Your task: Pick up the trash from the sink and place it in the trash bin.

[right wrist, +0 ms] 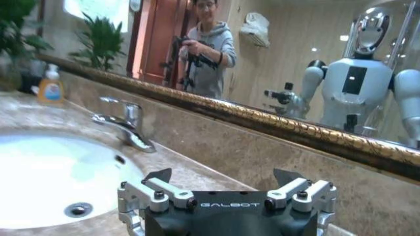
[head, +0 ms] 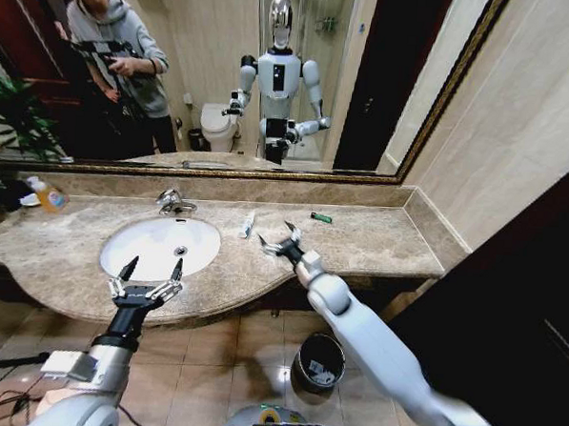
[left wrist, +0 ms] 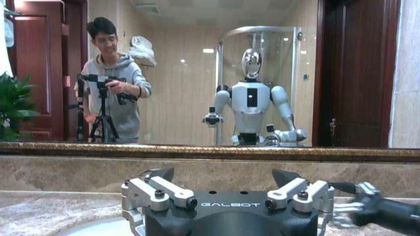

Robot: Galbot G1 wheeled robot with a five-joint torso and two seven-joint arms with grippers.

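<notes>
Marble worktop (head: 379,239) runs left to right under a long gilt-framed mirror (head: 225,76), mottled brown, with the white oval sink (head: 159,245) set into its left half and the chrome faucet (head: 173,202) at the far rim. On the floor below the near edge, towards the right, stands the trash bin (head: 318,361), round and black, with some pale scraps already lying inside; it sits within reach of the right arm, which looks a sensible spot for dropping things from the worktop.

The right claw (head: 278,243) hovers just right of the basin, its fingers spread wide with nothing between them, aimed at the white tube (head: 249,224) that lies on the worktop close beyond it, apparently lining up for a pick. The left claw (head: 145,282) hangs over the near rim of the sink, likewise wide open and empty, seemingly waiting.

An orange soap bottle (head: 49,196) stands at the far left beside a green plant (head: 7,132). Smallest of the trash, a green piece (head: 321,217) lies at the far edge, right of the tube, a little in front of the backsplash. The basin itself appears bare.
</notes>
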